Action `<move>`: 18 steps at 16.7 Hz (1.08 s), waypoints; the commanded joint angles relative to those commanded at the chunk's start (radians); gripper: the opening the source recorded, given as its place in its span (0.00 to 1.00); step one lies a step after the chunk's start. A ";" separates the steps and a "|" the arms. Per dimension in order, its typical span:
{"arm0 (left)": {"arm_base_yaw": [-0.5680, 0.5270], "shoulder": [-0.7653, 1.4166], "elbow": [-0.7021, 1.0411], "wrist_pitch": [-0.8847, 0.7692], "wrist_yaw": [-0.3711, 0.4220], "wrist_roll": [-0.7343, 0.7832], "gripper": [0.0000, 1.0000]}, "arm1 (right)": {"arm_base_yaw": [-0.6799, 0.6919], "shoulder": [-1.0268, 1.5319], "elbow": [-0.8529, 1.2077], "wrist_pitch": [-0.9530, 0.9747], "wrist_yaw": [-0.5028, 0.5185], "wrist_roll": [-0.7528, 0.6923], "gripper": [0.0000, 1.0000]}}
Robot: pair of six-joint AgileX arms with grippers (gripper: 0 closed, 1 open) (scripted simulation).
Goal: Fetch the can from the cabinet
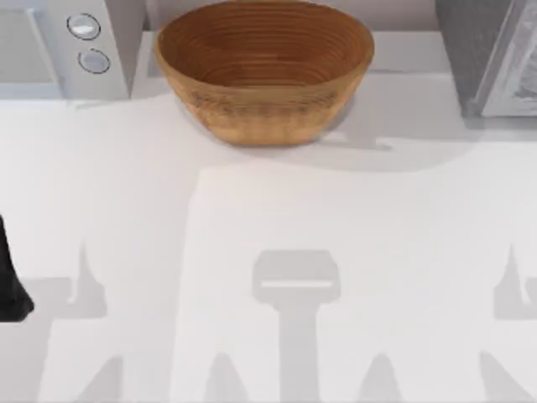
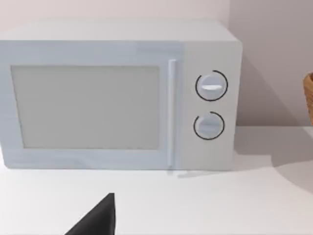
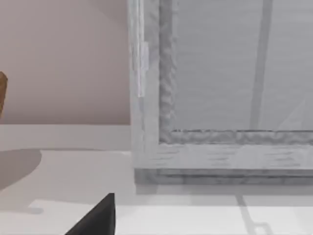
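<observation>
On my counter (image 1: 277, 210) the basket (image 1: 264, 71) sits at the back middle. The microwave (image 1: 63, 46) stands to its left, the cabinet (image 1: 491, 54) to its right.

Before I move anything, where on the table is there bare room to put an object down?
The wide white table in front of the wicker basket is bare across the top view. The back edge is crowded: microwave at the left, basket in the middle, cabinet at the right, with narrow gaps between them.

Ribbed woven wicker basket (image 1: 264, 71), smooth matt white table (image 1: 277, 210), rough-grained grey cabinet (image 3: 220, 147).
</observation>
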 joint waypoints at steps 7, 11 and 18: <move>0.000 0.000 0.000 0.000 0.000 0.000 1.00 | 0.024 0.137 0.160 -0.035 0.019 0.005 1.00; 0.000 0.000 0.000 0.000 0.000 0.000 1.00 | 0.059 0.381 0.464 -0.112 0.054 0.009 1.00; 0.000 0.000 0.000 0.000 0.000 0.000 1.00 | 0.128 0.902 1.149 -0.289 0.129 0.010 1.00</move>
